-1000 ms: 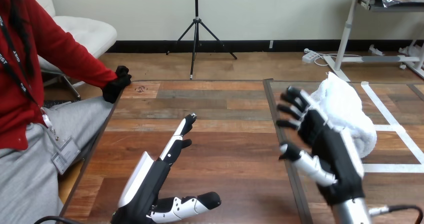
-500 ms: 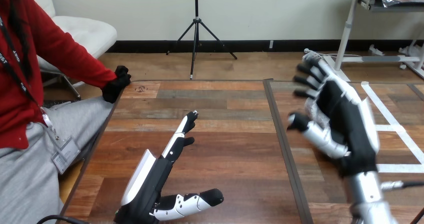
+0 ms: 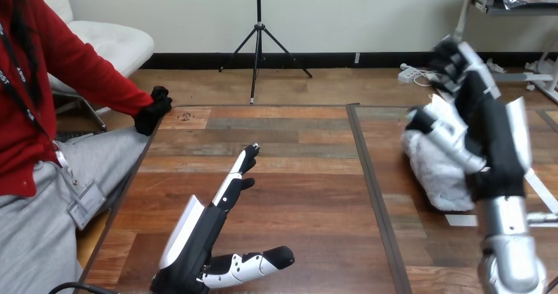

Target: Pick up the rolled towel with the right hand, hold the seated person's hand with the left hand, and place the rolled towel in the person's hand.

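We see a wooden table (image 3: 296, 195); on its right part lie a white rolled towel (image 3: 434, 175) and strips of white tape (image 3: 460, 220).

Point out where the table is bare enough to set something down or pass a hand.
Bare: the middle of the table, between the left hand and the rolled towel, and the far strip beside the person's hand. Crowded: the right side, where the right hand hangs over the towel.

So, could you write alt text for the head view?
The robot's right hand, fingers open, is raised beside a white rolled towel on the wooden table. Its left hand lies open; the person's hand rests at the far-left corner.
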